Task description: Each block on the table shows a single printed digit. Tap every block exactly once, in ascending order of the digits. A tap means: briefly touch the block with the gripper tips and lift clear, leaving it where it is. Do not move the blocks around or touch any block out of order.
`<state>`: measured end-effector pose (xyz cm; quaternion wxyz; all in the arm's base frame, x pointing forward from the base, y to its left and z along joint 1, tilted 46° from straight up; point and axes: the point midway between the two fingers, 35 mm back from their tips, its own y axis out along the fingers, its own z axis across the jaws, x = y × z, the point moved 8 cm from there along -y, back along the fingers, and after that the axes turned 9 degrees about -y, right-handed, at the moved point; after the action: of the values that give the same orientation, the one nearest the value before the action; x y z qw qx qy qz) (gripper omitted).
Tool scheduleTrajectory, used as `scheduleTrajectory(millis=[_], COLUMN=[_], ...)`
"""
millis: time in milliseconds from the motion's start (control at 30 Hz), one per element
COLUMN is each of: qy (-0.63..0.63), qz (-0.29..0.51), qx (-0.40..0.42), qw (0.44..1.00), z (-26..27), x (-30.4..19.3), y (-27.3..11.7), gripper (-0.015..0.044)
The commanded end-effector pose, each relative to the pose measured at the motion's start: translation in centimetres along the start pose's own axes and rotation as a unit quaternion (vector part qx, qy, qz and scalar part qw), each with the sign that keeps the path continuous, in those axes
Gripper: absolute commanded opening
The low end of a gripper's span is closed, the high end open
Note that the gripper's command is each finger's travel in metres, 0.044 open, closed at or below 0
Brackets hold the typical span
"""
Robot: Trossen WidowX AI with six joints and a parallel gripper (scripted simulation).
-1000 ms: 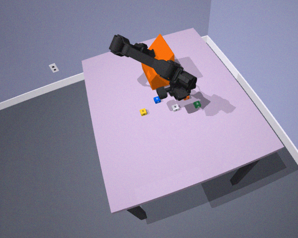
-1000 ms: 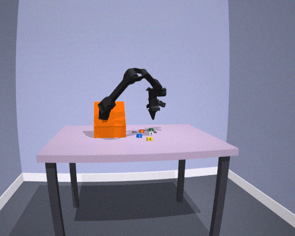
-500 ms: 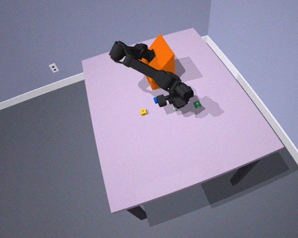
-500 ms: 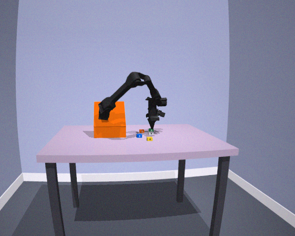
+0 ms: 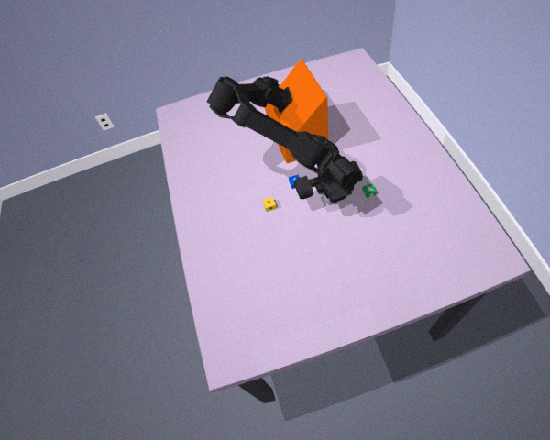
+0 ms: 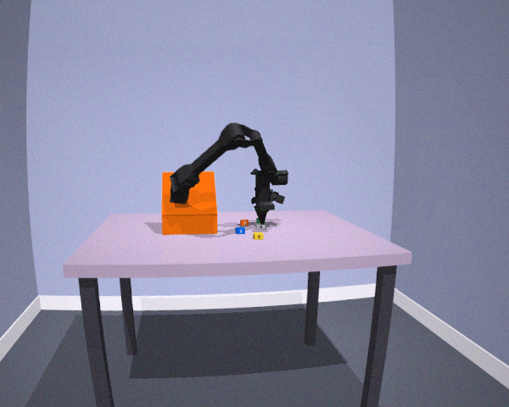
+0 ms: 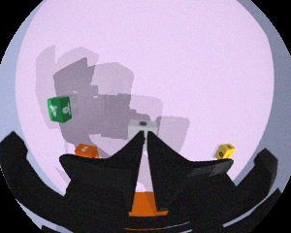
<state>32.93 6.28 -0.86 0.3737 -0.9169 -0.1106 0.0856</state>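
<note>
Lilac table [image 6: 325,245] carries a big orange box [image 6: 188,203] plus small blocks: blue [image 6: 240,230], yellow [image 6: 258,236], orange [image 6: 244,222], white [image 6: 260,226], green [image 5: 369,190].

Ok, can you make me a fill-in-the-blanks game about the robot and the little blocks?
1. The gripper fingers are ____, holding nothing.
2. The gripper tips hang right over the ____ block.
3. The arm's base sits on a big ____ box.
4. In the wrist view, the green block is ____ of the gripper.

Missing words: shut; white; orange; left
</note>
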Motion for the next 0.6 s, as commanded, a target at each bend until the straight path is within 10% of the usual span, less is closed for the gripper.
scheduleTrajectory(millis=[0, 267, 567], qy=[-0.004, -0.004, -0.012], qz=[0.003, 0.003, -0.017], qx=[-0.002, -0.001, 0.016], qw=[1.000, 1.000, 1.000], z=[0.0, 0.1, 9.7], x=[-0.2, -0.2, -1.5], y=[0.3, -2.7, -7.2], gripper=[0.0020, 0.0020, 0.0256])
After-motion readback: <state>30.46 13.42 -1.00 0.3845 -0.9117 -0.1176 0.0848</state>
